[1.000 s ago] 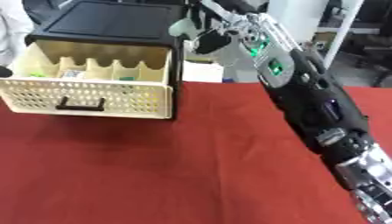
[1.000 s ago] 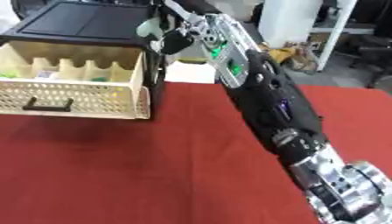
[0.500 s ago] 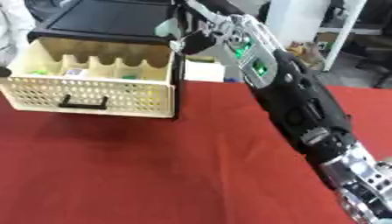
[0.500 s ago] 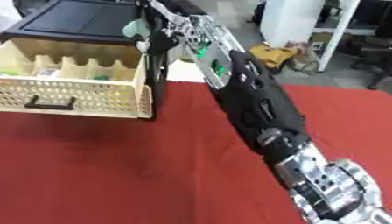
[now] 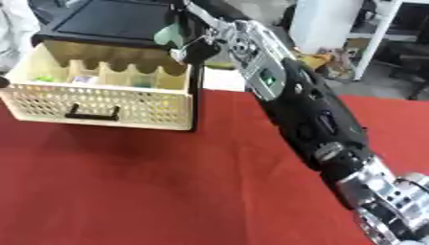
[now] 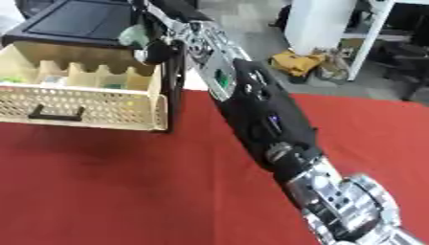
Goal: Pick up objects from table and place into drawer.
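Red tablecloth (image 5: pixel 126 191), cluttered room behind.

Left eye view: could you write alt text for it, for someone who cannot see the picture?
A black robot arm reaches from the lower right across a red table, its right hand holding a pale green object above the right end of an open cream plastic drawer. The drawer already contains a few small items.

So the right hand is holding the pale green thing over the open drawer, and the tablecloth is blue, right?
Not quite: the tablecloth is red, not blue, as the left eye view shows. The rest stands: the right hand holds the pale green thing over the open drawer.
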Available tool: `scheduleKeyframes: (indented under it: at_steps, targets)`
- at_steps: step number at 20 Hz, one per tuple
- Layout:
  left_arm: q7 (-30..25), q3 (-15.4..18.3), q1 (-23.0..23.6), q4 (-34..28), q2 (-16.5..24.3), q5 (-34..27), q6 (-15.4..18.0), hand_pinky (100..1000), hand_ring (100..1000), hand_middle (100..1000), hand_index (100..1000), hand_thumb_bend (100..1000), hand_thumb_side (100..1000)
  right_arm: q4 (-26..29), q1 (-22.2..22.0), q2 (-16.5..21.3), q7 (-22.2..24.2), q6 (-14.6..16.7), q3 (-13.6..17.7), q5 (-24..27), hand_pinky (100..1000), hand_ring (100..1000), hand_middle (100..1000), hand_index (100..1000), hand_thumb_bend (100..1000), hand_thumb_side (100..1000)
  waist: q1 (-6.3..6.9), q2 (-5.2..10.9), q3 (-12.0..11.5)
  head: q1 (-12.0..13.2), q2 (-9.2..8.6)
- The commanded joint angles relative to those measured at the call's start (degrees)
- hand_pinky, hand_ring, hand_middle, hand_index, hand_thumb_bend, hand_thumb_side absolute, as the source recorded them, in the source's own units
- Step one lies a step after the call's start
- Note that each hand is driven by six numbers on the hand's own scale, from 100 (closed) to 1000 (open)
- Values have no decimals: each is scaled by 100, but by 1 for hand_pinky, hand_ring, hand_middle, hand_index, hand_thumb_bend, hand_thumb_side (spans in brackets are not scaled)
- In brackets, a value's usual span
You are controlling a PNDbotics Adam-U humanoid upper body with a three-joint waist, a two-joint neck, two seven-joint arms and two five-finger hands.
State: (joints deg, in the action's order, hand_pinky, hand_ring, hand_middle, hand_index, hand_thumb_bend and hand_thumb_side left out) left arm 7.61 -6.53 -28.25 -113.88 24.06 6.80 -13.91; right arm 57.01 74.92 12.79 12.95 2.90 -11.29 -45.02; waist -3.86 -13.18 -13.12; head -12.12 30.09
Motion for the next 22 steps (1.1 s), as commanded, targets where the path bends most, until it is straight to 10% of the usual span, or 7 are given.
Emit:
scheduleKeyframes:
  at_steps: [1, 13, 22]
  targets:
    - [-24, 14, -83, -71, 52, 16, 4, 100, 100, 100, 587, 100, 1000, -19, 188, -6, -65, -6, 67, -96, 458, 667, 316, 425, 100, 100, 27, 83, -13, -34, -88]
    - [-33, 17, -70, -71, 37, 17, -2, 100, 100, 100, 585, 100, 1000, -327, 175, -96, -234, 90, 92, -625, 502, 713, 432, 550, 349, 108, 13, 71, -63, -55, -121]
    - [-47, 14, -49, -71, 30, 22, -7, 100, 100, 100, 584, 100, 1000, -280, 177, -96, -278, 187, 101, -893, 591, 785, 538, 677, 484, 297, 11, 66, -61, -32, -103]
